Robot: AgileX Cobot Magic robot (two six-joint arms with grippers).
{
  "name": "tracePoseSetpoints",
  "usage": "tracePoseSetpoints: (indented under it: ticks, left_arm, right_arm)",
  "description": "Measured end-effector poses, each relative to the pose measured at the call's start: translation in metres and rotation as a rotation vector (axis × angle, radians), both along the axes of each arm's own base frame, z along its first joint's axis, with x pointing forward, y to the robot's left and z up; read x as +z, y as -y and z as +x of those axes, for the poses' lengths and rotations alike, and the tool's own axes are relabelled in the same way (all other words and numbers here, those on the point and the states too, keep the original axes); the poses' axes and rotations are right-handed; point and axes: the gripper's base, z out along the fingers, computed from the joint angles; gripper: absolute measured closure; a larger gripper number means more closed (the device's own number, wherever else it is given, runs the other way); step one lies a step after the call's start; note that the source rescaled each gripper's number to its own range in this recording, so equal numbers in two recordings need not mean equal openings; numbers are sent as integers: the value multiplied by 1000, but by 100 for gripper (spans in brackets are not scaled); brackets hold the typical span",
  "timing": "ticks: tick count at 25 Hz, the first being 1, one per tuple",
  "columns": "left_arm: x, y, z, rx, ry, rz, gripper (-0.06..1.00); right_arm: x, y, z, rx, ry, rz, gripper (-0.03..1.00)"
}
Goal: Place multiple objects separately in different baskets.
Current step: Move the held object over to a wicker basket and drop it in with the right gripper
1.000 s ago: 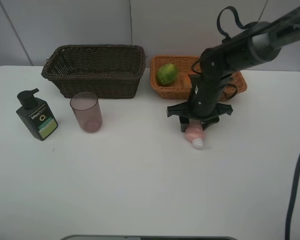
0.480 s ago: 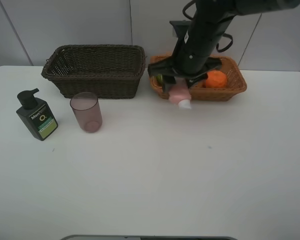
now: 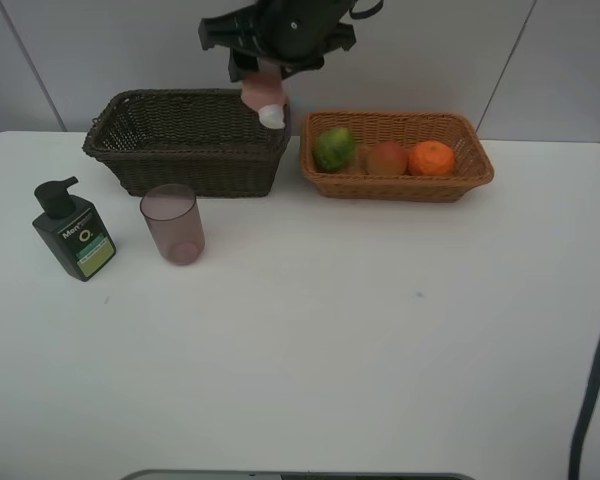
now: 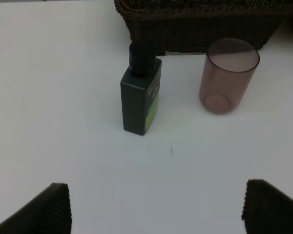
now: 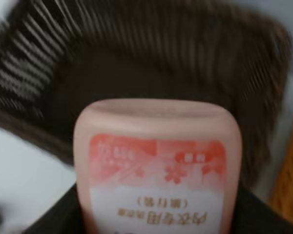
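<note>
Right arm (image 3: 285,25) is up at the back over the dark brown basket (image 3: 185,150), reaching across the middle to its right rear corner. Right fingers (image 5: 271,214) are clamped on the pink squeeze tube (image 3: 261,97) from both sides. The tube is in the air, white cap pointing down, hanging just above the basket's rim, touching nothing else. In the right wrist view the tube's label fills the frame with the blurred dark weave under it. Light orange-tan basket (image 3: 400,187) sits just beside the dark one, on its right, and holds three fruits in a row: green lime (image 3: 334,148) at the left end, peach (image 3: 385,158) in the middle, orange (image 3: 431,158) towards the right. Translucent mauve cup (image 3: 171,222) stands upright on the white surface (image 3: 330,350), near the front wall of the dark basket. Dark green pump bottle (image 3: 73,232) is upright to the left of the cup, apart from it. Left fingers (image 4: 44,212) are spread wide with nothing between them, high over the surface, bottle and cup ahead of them in the left wrist view. Left arm not visible in the high view.
</note>
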Motion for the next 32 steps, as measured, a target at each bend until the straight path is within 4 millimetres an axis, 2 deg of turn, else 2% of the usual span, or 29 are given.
tracePoseSetpoints:
  ticks: [5, 9, 15, 18, 24, 26, 32]
  left_arm:
    - [0, 0, 0, 0, 0, 0, 3]
    - [0, 0, 0, 0, 0, 0, 3]
    - [0, 0, 0, 0, 0, 0, 3]
    - [0, 0, 0, 0, 0, 0, 3]
    - [0, 0, 0, 0, 0, 0, 3]
    - [0, 0, 0, 0, 0, 0, 3]
    - [0, 0, 0, 0, 0, 0, 3]
  right_arm:
    - [-1, -18, 11, 38, 160, 134, 97]
    - [-17, -28, 21, 61, 235, 177, 97]
    - [-56, -35, 38, 68, 276, 214, 97]
    - [-83, -33, 47, 59, 260, 203, 97]
    - [-123, -33, 53, 54, 215, 171, 97]
    - [-129, -34, 54, 56, 215, 172, 97]
    - [-131, -29, 59, 48, 246, 196, 97]
